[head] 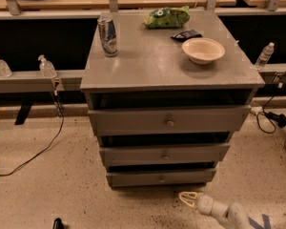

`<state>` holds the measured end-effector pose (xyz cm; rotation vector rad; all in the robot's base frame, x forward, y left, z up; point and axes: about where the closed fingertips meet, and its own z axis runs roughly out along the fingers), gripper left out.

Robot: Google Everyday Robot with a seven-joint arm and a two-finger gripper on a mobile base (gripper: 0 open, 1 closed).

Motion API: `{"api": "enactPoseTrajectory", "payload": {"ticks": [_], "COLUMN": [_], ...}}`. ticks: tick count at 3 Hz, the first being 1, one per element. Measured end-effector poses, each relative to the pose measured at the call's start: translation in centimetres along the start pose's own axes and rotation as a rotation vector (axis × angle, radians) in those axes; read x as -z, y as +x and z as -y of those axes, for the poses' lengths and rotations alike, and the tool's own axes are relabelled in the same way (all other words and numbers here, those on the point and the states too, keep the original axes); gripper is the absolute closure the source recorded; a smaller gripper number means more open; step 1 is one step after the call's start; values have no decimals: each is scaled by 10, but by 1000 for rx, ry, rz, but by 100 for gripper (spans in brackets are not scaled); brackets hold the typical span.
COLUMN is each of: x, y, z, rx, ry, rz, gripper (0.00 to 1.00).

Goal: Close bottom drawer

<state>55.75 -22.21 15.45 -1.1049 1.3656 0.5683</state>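
Observation:
The bottom drawer is the narrowest grey front with a small round knob, lowest of three in the grey cabinet. A dark gap shows above its front. My gripper hangs low over the floor, just in front of and below the drawer's right half, apart from it. Its pale fingertips meet and hold nothing. The white arm runs off to the lower right.
On the cabinet top stand a can, a white bowl, a green bag and a small dark packet. Cables lie on the floor at left and right. Bottles stand on the side rails.

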Motion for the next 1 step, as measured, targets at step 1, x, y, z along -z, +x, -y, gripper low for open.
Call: {"api": "enactPoseTrajectory", "payload": {"ticks": [1], "x": [39], "y": [-13], "z": [-22], "rx": [-6], "ry": [24], "rz": [11], "gripper": [74]}}
